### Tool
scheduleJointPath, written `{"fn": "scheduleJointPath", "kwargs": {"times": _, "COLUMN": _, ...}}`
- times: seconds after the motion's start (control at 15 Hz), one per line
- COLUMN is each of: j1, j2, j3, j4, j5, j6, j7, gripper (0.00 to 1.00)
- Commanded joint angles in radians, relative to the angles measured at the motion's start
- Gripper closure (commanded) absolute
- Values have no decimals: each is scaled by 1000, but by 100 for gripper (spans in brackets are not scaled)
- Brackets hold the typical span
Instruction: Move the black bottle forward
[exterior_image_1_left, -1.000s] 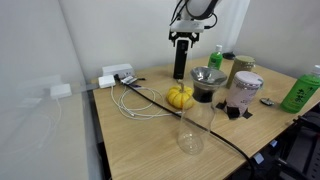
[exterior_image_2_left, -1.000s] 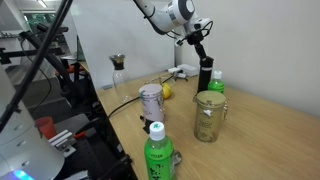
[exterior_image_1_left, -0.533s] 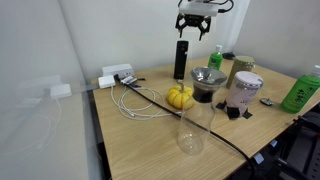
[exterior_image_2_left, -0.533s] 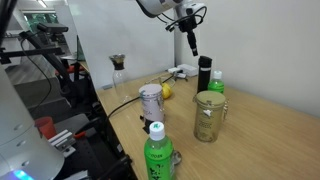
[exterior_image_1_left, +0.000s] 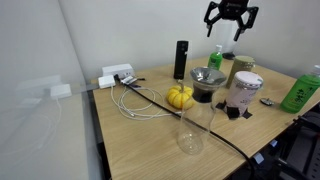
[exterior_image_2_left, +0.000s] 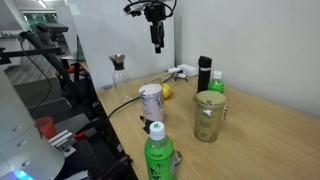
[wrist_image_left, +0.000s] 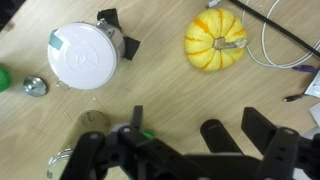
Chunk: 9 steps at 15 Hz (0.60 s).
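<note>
The black bottle (exterior_image_1_left: 181, 59) is tall and slim and stands upright on the wooden table behind the small yellow pumpkin (exterior_image_1_left: 180, 96). It also shows in an exterior view (exterior_image_2_left: 204, 73) and from above in the wrist view (wrist_image_left: 216, 136). My gripper (exterior_image_1_left: 232, 16) is open and empty, high above the table and well clear of the bottle. It shows in both exterior views (exterior_image_2_left: 157, 27). In the wrist view the gripper (wrist_image_left: 198, 120) has its fingers spread, with the bottle's top far below between them.
A white-lidded cup (exterior_image_1_left: 245, 92), a tan jar (exterior_image_1_left: 241, 68), a small green bottle (exterior_image_1_left: 216, 57) and a labelled green bottle (exterior_image_1_left: 303, 90) crowd the table. A clear glass (exterior_image_1_left: 190, 128) stands near the front. Cables and a power strip (exterior_image_1_left: 117, 76) lie nearby.
The gripper was open above the black bottle. It has risen and swung away to the side. The bottle stays standing where it was.
</note>
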Motion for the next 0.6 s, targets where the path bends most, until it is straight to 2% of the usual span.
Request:
{"fn": "scheduleJointPath", "kwargs": {"times": 0.0, "j1": -54, "j2": -9, "j3": 52, "j4": -7, "j5": 14, "j6": -2, "j7": -10, "gripper": 0}}
{"fn": "scheduleJointPath", "kwargs": {"times": 0.53, "j1": -55, "j2": -3, "j3": 52, "j4": -7, "j5": 14, "j6": -1, "j7": -10, "gripper": 0}}
